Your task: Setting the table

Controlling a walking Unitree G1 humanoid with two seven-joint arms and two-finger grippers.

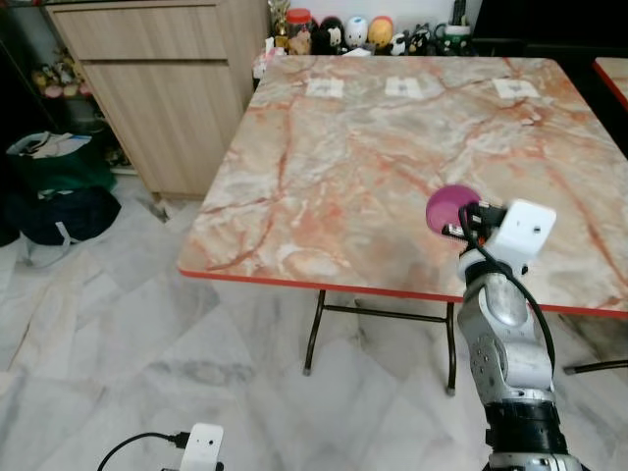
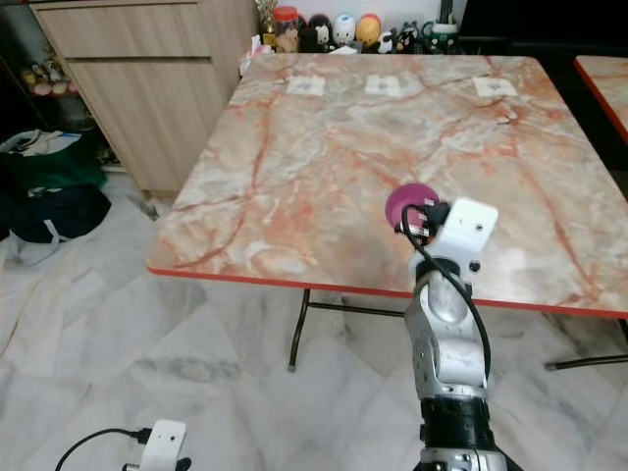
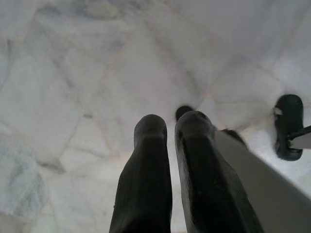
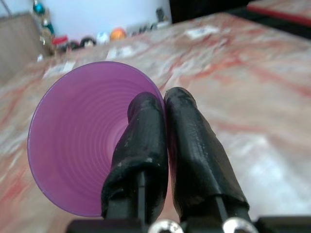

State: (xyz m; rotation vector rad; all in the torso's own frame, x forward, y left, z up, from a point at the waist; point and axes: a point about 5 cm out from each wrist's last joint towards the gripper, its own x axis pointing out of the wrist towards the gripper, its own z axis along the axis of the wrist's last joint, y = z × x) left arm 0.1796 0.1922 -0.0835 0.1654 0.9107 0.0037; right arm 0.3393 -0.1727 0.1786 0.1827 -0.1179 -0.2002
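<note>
Two arms are ours. The left gripper (image 3: 172, 133) hangs idle at our 7 o'clock over the marble floor (image 3: 73, 73), its fingers (image 3: 146, 165) pressed together with nothing between them. A little further out, at about 1 o'clock, our right gripper (image 4: 163, 104) is raised over the near edge of the tabletop (image 1: 373, 167). Its fingers (image 4: 192, 145) are pinching the rim of a purple bowl (image 4: 82, 136), one finger inside the rim and one outside, so the bowl stands on edge with its hollow turned toward the wrist camera. From the head we see the bowl (image 1: 449, 208) just above the marbled surface near the red front edge; we cannot tell whether it touches. Farther on, three small white cards (image 1: 404, 86) lie in a row toward the far side. Beyond the far edge stands a line of small figurines (image 1: 353, 32), and at 10 o'clock a wooden cabinet (image 1: 157, 88).
</note>
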